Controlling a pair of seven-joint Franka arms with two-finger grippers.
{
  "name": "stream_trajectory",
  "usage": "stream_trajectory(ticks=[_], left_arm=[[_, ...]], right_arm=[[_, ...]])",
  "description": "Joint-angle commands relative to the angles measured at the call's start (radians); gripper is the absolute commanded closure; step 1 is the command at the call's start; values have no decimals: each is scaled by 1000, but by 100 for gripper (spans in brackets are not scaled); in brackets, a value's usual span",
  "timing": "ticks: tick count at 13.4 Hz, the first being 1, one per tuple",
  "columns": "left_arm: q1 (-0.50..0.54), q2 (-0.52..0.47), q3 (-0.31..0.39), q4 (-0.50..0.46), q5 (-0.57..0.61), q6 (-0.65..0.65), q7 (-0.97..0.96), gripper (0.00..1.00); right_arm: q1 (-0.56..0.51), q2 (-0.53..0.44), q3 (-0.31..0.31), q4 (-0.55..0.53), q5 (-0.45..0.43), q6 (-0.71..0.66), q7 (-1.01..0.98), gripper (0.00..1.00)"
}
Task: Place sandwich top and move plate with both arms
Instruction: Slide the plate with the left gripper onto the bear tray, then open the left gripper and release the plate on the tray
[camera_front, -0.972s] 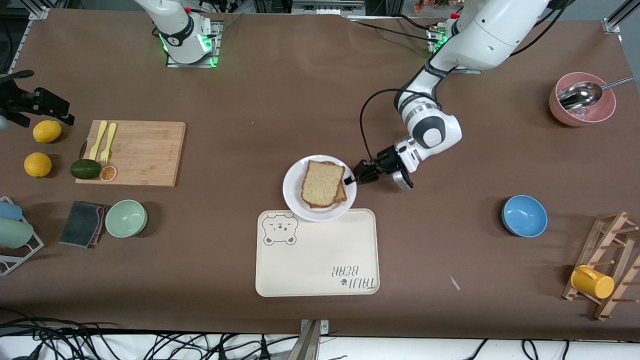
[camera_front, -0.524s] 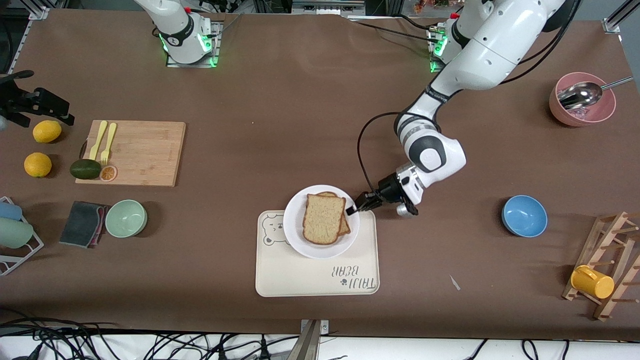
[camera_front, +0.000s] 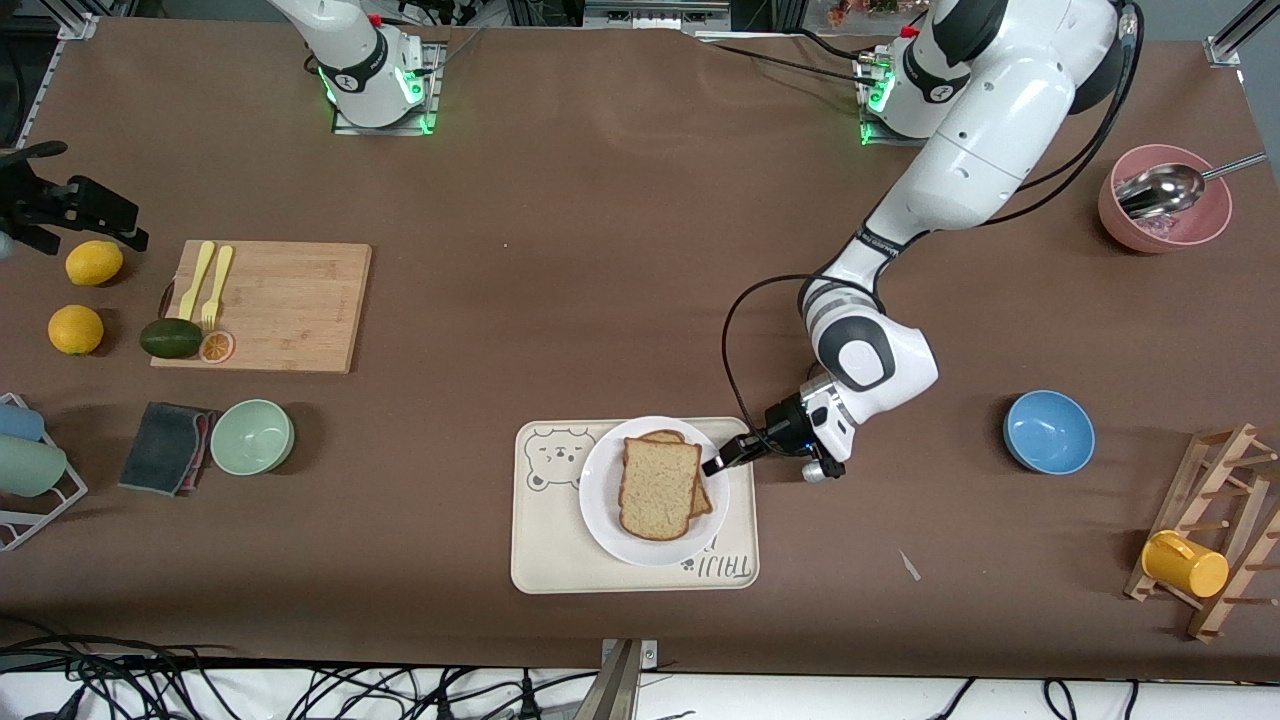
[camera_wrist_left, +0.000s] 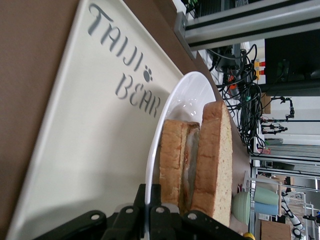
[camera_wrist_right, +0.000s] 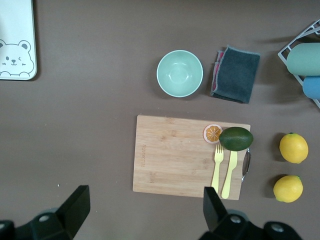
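The plate (camera_front: 655, 492) is pinched at its rim by the left gripper (camera_front: 722, 460) and sits on the tray (camera_front: 545, 560), so it's best kept level and let go gently. The bread slice (camera_front: 657, 488) is stacked on top, just beside the fingers. The right gripper (camera_wrist_right: 142, 207) is spread wide, waiting over the cutting board (camera_wrist_right: 172, 155).

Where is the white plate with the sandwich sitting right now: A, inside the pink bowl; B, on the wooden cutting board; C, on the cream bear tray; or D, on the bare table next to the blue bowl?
C: the plate lies on the cream bear tray, the sandwich top on it, its rim gripped by the left gripper.
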Motion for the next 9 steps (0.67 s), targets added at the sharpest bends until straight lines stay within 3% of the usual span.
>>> stream_trajectory(ticks=[1,4,7,9], left_arm=[[-24,52,23,91,34,8,-34,100],[-39,52,35,96,34,8,-36,100],[-39,49,36,96,33,8,-36,82],[-35,41,38,88,31,8,-31,77]], right_arm=[[1,-5,-5,1,14,-7,7,0],[1,-3,-5,1,14,-7,7,0],[1,-3,-5,1,14,-7,7,0],[1,-5,-5,1,14,-7,7,0]])
